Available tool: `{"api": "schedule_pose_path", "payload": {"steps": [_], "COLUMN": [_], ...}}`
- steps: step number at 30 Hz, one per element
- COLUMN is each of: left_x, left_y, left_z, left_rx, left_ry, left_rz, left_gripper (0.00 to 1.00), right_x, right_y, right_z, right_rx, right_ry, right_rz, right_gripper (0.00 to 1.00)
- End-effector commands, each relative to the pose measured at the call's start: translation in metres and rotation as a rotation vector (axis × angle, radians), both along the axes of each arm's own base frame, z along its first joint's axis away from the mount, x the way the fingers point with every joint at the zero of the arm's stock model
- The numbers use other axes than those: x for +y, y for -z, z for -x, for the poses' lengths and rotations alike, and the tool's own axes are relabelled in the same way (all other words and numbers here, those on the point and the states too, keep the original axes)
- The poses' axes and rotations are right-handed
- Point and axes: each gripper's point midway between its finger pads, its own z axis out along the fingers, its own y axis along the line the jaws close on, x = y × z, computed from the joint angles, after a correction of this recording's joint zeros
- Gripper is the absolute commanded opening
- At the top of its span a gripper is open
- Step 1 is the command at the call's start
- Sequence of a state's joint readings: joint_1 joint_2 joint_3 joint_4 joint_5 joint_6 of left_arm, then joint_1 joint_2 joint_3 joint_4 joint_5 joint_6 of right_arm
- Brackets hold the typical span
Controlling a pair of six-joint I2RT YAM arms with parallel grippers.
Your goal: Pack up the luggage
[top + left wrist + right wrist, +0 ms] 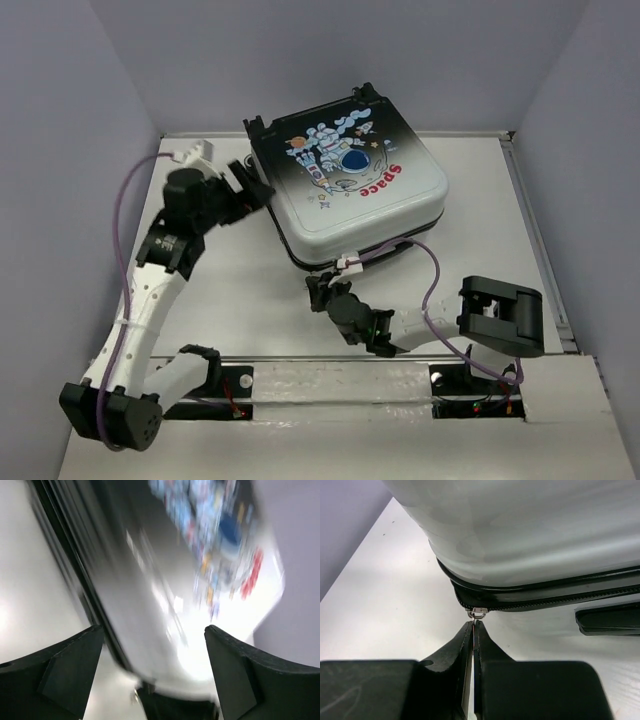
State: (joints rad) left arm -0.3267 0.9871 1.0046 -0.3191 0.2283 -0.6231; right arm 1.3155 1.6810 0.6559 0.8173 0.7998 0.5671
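The luggage (350, 185) lies closed on the table, astronaut print and red "Space" facing up, wheels at the far edge. My right gripper (322, 290) sits at its near left corner. In the right wrist view the gripper (473, 625) is shut on the zipper pull tab (478, 613), which hangs from the black zipper track under the white shell (530, 535). My left gripper (252, 192) is at the luggage's left side, open. In the blurred left wrist view its fingers (75, 665) straddle the shell's corner (170, 605) without gripping it.
White walls enclose the table on the left, back and right. A black carry handle (610, 620) lies along the luggage's near side. The right arm's black base block (502, 315) stands at the near right. A metal rail (330, 385) runs along the near edge.
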Motion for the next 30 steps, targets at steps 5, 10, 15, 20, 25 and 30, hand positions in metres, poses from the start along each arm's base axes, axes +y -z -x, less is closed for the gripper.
{"api": "schedule_pose_path", "payload": {"steps": [5,10,15,20,25,30], "left_x": [0.061,0.059,0.054,0.039,0.026,0.020], "left_y": [-0.067,-0.053,-0.025,-0.005,0.005,0.007], "left_z": [-0.132,-0.194,-0.243,-0.277,-0.293,-0.307], "left_rx": [-0.140,-0.079,-0.005,0.024,0.031,0.019], "left_ry": [-0.081,-0.077,-0.063,-0.030,-0.015,-0.017], "left_rz": [0.050,0.083,0.099,0.139,0.181,0.223], "left_gripper": [0.94,0.94,0.94,0.94,0.93,0.86], "right_x": [0.033,0.040,0.044,0.044,0.043,0.044], "right_y": [-0.018,-0.017,-0.013,-0.005,0.003,0.009], "right_z": [0.076,0.088,0.095,0.101,0.101,0.101], "right_rx": [0.052,0.047,0.054,0.071,0.081,0.086], "right_ry": [-0.295,-0.345,-0.376,-0.389,-0.387,-0.385], "right_rz": [-0.086,-0.052,-0.034,-0.032,-0.023,-0.004], "right_gripper": [0.07,0.07,0.07,0.07,0.07,0.07]}}
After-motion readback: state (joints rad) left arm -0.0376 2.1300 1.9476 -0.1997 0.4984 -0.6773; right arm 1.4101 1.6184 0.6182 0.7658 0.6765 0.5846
